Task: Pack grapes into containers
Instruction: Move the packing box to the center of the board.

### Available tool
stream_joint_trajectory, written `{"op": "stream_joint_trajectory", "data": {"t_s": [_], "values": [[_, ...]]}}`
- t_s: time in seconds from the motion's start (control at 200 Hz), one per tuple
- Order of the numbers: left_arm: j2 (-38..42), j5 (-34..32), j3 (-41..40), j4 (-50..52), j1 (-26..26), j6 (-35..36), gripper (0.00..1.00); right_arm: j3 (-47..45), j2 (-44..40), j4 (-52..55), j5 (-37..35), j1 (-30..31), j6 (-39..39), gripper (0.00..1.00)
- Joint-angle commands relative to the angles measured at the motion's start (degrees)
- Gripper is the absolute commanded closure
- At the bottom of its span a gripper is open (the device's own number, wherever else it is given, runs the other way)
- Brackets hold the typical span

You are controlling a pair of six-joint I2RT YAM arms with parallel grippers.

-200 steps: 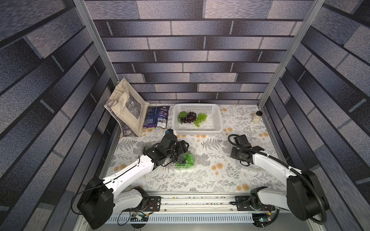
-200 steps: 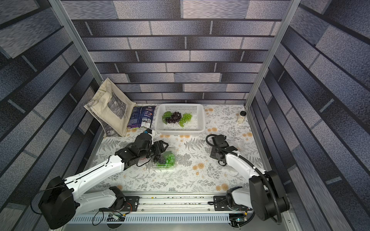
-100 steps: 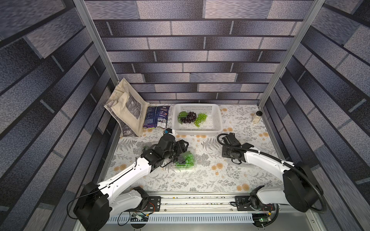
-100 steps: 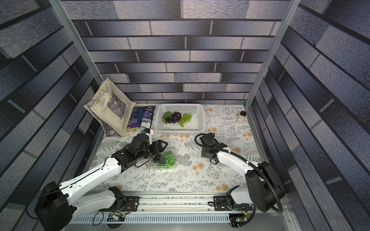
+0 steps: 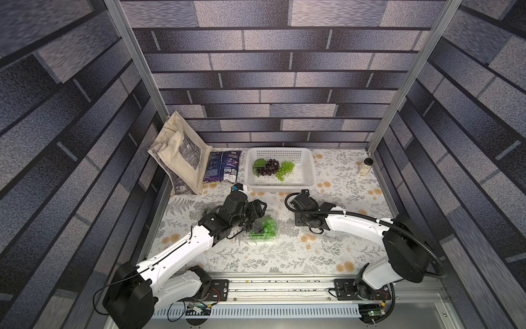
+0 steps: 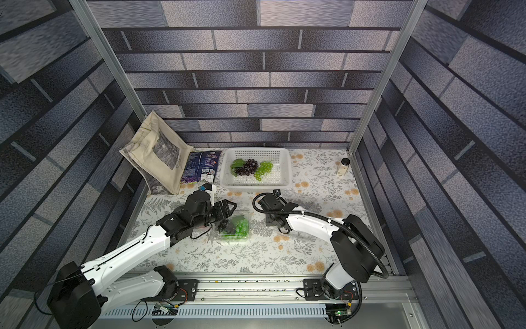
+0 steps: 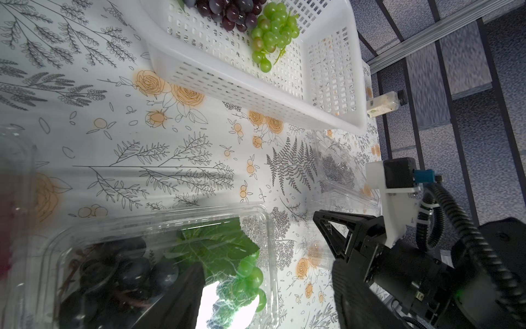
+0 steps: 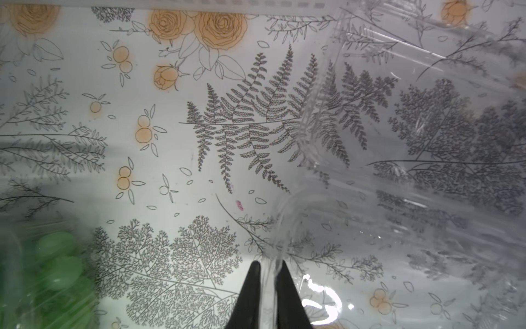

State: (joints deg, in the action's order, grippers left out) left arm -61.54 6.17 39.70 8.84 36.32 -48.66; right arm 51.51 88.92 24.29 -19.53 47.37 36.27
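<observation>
A clear container (image 5: 264,228) at the table's middle holds green and dark grapes under a green leaf (image 7: 216,245). My left gripper (image 7: 267,267) stands open across that container's end. One finger (image 7: 182,296) is above the plastic. The other finger (image 7: 353,296) is outside, clear of the wall. My right gripper (image 8: 267,266) is shut on the thin rim of an empty clear container (image 8: 412,148), which lies just right of the filled one. More grapes lie in the white basket (image 5: 310,173): a dark purple bunch (image 5: 269,166) with a leaf and a pale green bunch (image 5: 285,168).
A cloth tote bag (image 5: 182,153) and a blue snack packet (image 5: 223,169) lean at the back left. A small bottle (image 5: 365,168) stands at the back right by the frame post. A blurred clear plastic edge (image 7: 17,171) with a red smear sits beside the left gripper.
The right arm has swung left from the right side of the table to just beside the filled container, and its jaws have closed on the empty container's rim. The left arm has barely moved.
</observation>
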Motion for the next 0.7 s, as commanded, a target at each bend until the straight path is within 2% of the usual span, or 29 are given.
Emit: {"op": "stream_joint_trajectory", "data": {"t_s": [0.0,0.411,0.696], "values": [[2.1,-0.7,-0.7,1.9,-0.4,-0.2,0.27,2.3,1.1,-1.1,-0.6,1.8,1.3,0.87],[3.8,-1.0,-1.8,1.9,-0.7,-0.8,0.27,3.7,5.0,-2.2,0.6,8.9,4.1,0.87],[3.9,-1.0,-1.8,1.8,-0.6,-1.0,0.27,4.5,5.7,-3.1,1.3,10.3,5.1,0.87]]}}
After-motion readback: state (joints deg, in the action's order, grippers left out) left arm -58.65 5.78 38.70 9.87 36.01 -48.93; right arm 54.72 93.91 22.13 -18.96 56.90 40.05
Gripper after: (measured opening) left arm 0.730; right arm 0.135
